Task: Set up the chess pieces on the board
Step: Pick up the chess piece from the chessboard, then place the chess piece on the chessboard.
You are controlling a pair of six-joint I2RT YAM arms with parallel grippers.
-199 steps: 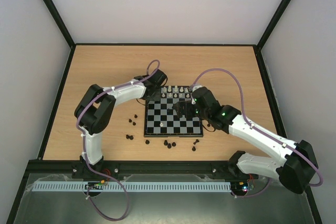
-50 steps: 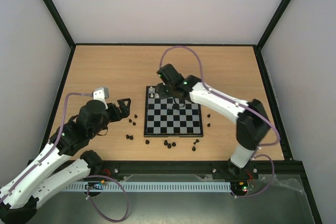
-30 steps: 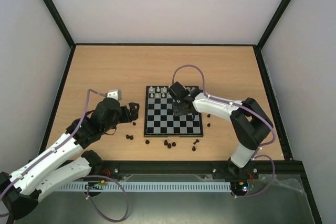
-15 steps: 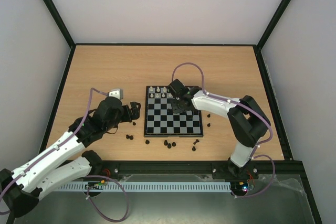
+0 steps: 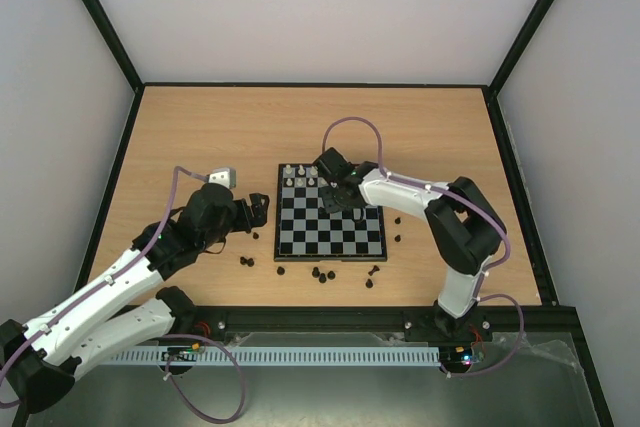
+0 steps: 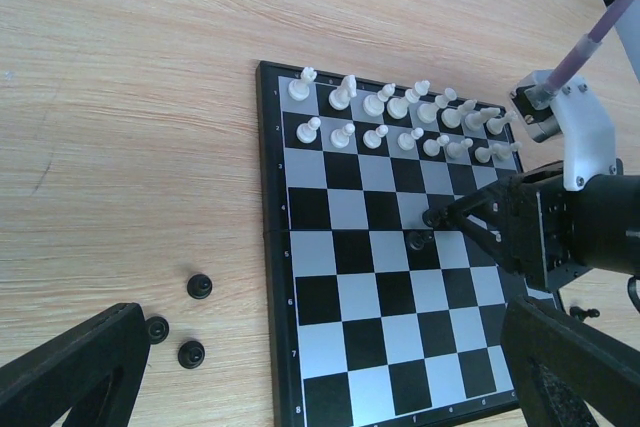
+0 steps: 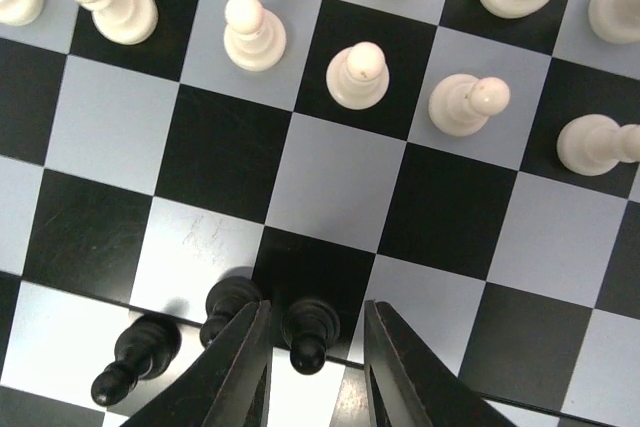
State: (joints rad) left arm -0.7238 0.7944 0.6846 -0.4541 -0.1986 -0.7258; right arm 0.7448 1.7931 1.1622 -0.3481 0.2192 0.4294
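The board (image 5: 330, 239) lies mid-table, with white chess pieces (image 5: 310, 175) in two rows along its far edge (image 6: 400, 117). My right gripper (image 7: 317, 307) is low over the board (image 7: 340, 187), its jaws narrowly open around a black pawn (image 7: 308, 337) with a gap showing on the right side. Two more black pieces (image 7: 228, 307) stand just left of its left finger. In the top view the right gripper (image 5: 338, 199) is near the board's far middle. My left gripper (image 6: 320, 387) hangs wide open and empty beside the board's left edge (image 6: 268, 327).
Loose black pieces lie on the wood: three left of the board (image 6: 200, 286), a cluster by its near edge (image 5: 320, 273), and two to its right (image 5: 398, 237). Black frame rails (image 5: 110, 187) bound the table.
The right gripper has shifted a little toward the board's far side and its jaws have narrowed slightly. The left arm has edged toward the board.
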